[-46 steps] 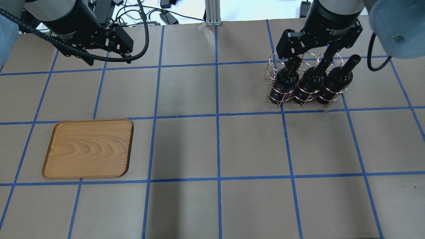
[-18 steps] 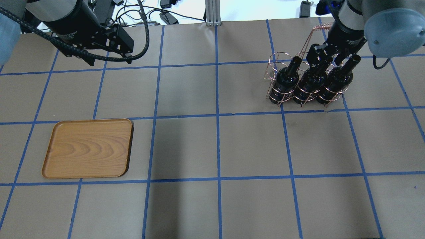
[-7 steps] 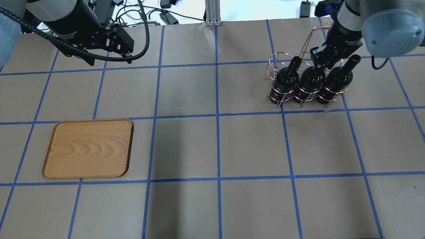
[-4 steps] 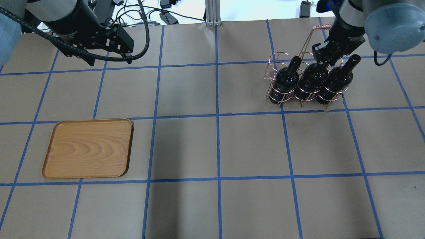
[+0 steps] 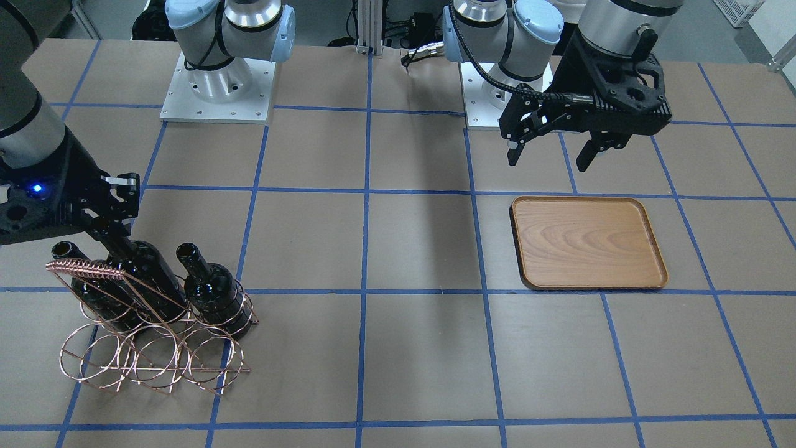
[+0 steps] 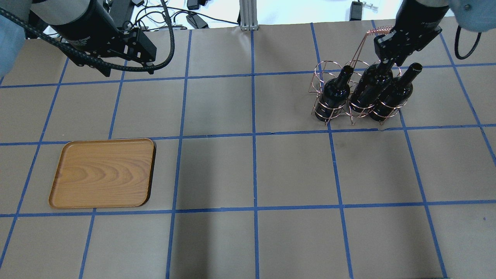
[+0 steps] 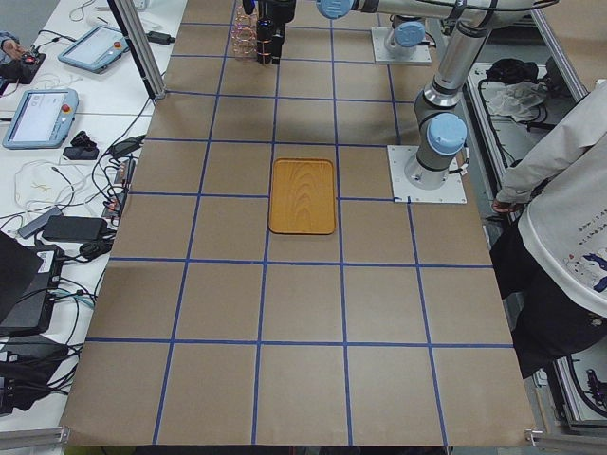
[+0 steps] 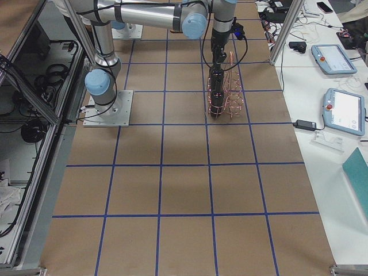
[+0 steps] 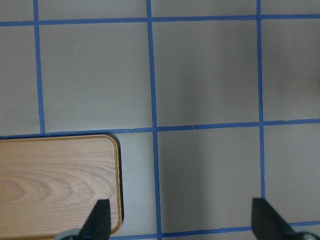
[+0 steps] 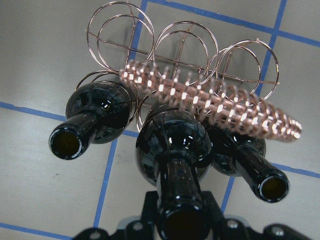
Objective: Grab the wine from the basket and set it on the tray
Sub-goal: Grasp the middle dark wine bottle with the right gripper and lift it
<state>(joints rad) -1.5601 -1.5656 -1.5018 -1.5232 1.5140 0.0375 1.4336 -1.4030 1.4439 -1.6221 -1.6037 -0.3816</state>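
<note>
Three dark wine bottles stand in the copper wire basket at the table's far right. My right gripper is shut on the neck of the middle bottle, which stands higher than the two beside it, its base still among the loops. In the right wrist view the middle bottle fills the centre, its neck between my fingers. In the front view the right gripper holds the same bottle. The wooden tray lies at the near left with nothing on it. My left gripper hovers open beyond the tray.
The left bottle and right bottle stay in their loops. The basket's coiled handle sticks up just behind my right gripper. Brown paper with blue tape lines covers the table. The tray's corner shows in the left wrist view.
My right gripper came down onto the middle bottle's neck, shut on it and is now pulling it upward; the bottle stands higher than before. The left arm has not moved.
</note>
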